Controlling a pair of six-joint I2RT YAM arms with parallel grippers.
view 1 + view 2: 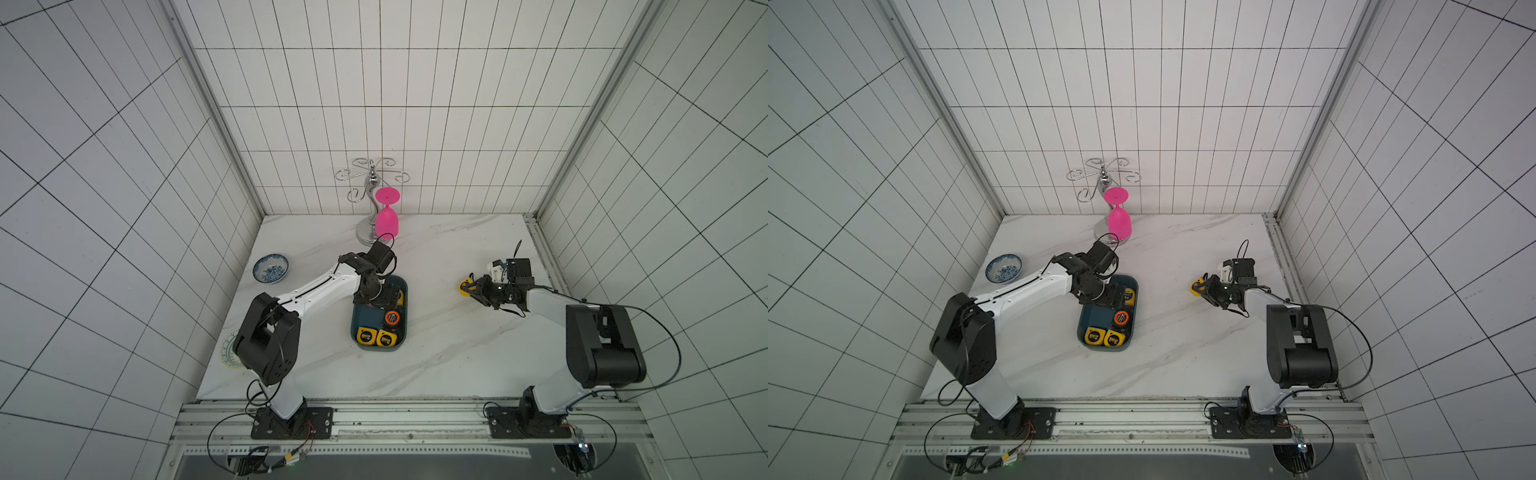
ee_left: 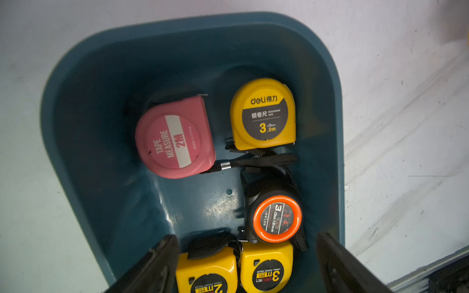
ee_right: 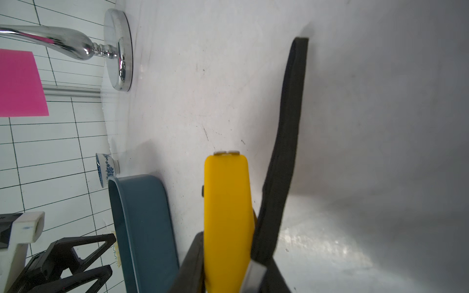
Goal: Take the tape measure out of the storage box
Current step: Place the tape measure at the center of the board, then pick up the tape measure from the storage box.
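The white marble table (image 1: pixel 436 353) stands inside tiled walls, with the storage box (image 1: pixel 404 320) at its centre. Inside the box, the pink tape measure (image 2: pixel 175 137) and the deli tape measure (image 2: pixel 264 114) lie at the 12 o'clock end. The black-orange tape measure (image 2: pixel 276 218) lies mid-box, and two more yellow ones lie at 6 o'clock. Your left gripper (image 2: pixel 247 237) hangs over the box, jaws wide and holding nothing. Your right gripper (image 1: pixel 471 287) sits at 3 o'clock, well apart from the box. It is clamped on the yellow tape measure (image 3: pixel 228 215), and the black strap (image 3: pixel 286 152) hangs loose.
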